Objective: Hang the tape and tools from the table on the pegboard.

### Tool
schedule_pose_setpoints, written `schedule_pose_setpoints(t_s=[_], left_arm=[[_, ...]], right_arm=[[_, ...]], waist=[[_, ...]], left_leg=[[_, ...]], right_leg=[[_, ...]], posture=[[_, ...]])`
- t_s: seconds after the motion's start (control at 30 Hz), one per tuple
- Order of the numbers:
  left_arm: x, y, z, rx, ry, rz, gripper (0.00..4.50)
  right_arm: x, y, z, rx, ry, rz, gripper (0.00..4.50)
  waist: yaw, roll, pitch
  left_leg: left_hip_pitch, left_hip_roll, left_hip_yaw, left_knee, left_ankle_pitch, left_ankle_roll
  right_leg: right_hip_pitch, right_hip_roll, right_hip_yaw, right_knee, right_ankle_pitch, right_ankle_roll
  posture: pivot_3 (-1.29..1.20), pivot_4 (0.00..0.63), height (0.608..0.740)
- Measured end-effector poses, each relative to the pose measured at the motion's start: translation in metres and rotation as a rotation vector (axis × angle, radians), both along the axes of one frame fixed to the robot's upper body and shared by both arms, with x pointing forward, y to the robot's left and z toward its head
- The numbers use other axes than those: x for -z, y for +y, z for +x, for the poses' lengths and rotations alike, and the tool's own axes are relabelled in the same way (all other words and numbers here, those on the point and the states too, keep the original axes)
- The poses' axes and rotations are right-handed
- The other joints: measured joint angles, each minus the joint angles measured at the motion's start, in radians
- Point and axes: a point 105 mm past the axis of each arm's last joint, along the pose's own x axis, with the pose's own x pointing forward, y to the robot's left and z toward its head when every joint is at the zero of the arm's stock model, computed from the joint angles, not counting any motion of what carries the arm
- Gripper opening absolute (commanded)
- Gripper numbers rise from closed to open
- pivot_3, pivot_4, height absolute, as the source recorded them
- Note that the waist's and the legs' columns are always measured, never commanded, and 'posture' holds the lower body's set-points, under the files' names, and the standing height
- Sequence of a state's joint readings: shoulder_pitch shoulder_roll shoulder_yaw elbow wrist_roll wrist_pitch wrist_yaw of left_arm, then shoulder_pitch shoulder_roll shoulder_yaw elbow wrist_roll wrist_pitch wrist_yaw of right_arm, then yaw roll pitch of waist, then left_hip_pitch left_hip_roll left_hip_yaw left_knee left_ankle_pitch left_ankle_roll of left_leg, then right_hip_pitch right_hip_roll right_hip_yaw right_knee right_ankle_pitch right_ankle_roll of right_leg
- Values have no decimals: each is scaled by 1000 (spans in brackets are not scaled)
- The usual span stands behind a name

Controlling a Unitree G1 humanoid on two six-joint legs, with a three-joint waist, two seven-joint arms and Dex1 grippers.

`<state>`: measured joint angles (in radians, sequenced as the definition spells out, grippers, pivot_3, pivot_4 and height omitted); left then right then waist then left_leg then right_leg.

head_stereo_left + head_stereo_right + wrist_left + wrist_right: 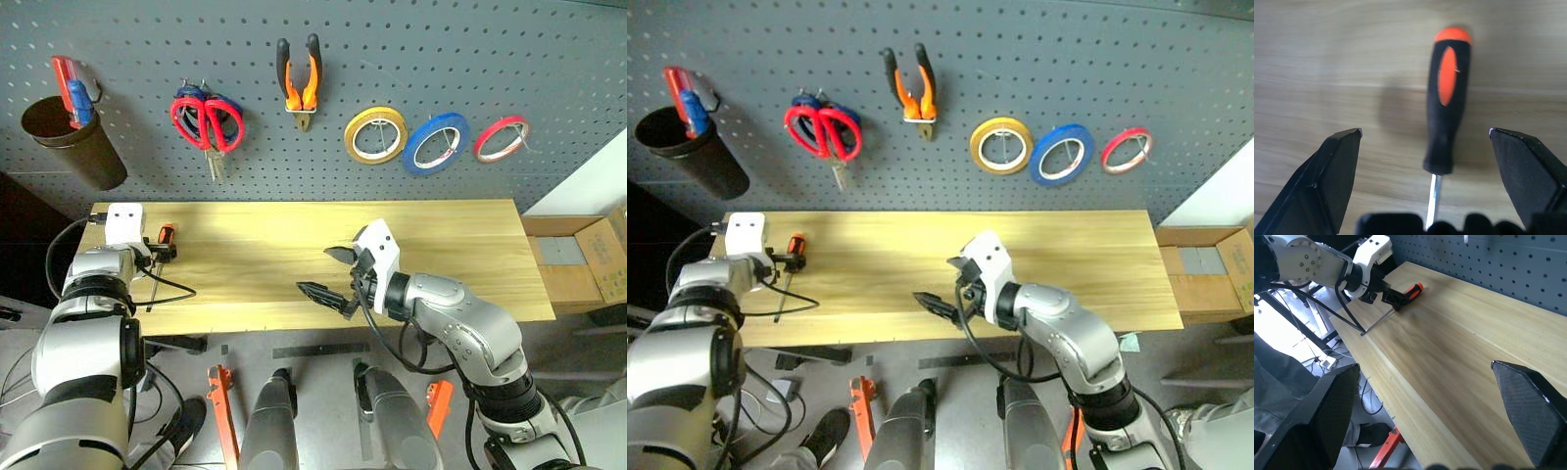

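Observation:
The slim screwdriver (165, 235) with an orange-and-black handle lies on the wooden table (441, 245) near its left end. My left gripper (1425, 131) is open, one finger on each side of the handle (1447, 98), not gripping it. My right gripper (315, 271) hovers open over the middle of the table, holding nothing. On the pegboard (441, 59) hang the orange-and-black pliers (300, 83), the red-handled scissors (208, 122) and the blue tape (437, 143). The right wrist view shows the left gripper (1393, 297) at the screwdriver (1411, 290).
A yellow tape ring (375, 135) and a red tape ring (502, 138) hang on either side of the blue one. A black cup (73, 142) holding red and blue tools hangs at the pegboard's left. Cardboard boxes (588, 259) stand past the table's right end.

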<state>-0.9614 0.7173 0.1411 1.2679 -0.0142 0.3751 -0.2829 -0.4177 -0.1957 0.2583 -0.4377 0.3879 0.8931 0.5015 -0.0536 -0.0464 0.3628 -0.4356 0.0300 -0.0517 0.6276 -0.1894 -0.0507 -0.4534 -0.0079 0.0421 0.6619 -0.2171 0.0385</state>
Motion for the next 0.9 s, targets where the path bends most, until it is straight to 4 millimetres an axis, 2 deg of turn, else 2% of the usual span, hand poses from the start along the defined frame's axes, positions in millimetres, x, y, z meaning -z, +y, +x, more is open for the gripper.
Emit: schedule_pose_setpoints(t_s=[0.17,0.4,0.8,0.9], left_arm=[[-7,1,4,0,-51,17,4493],[-6,1,4,-53,-108,-96,4493],[-13,-6,9,3,-118,-91,4493],[-12,-8,9,47,-70,-35,4493]], right_arm=[[-2,1,-4,-3,12,12,4500],[-4,0,-5,10,20,16,4500],[-8,-1,-4,25,29,32,4500],[-11,0,-3,27,29,40,4500]], waist=[[0,0,10],[0,0,21],[0,1,32],[-1,2,33]], left_leg=[[-2,0,1,0,0,0],[-2,0,1,0,0,-1],[-3,0,1,-1,-1,-2],[-3,0,1,-1,-1,-2]], right_leg=[[-2,0,0,0,0,0],[-3,0,0,0,0,1],[-4,0,1,-1,-1,2],[-4,0,1,-1,-1,2]], posture=[[-38,425,740],[-41,440,740],[-48,447,740],[-48,447,740]])
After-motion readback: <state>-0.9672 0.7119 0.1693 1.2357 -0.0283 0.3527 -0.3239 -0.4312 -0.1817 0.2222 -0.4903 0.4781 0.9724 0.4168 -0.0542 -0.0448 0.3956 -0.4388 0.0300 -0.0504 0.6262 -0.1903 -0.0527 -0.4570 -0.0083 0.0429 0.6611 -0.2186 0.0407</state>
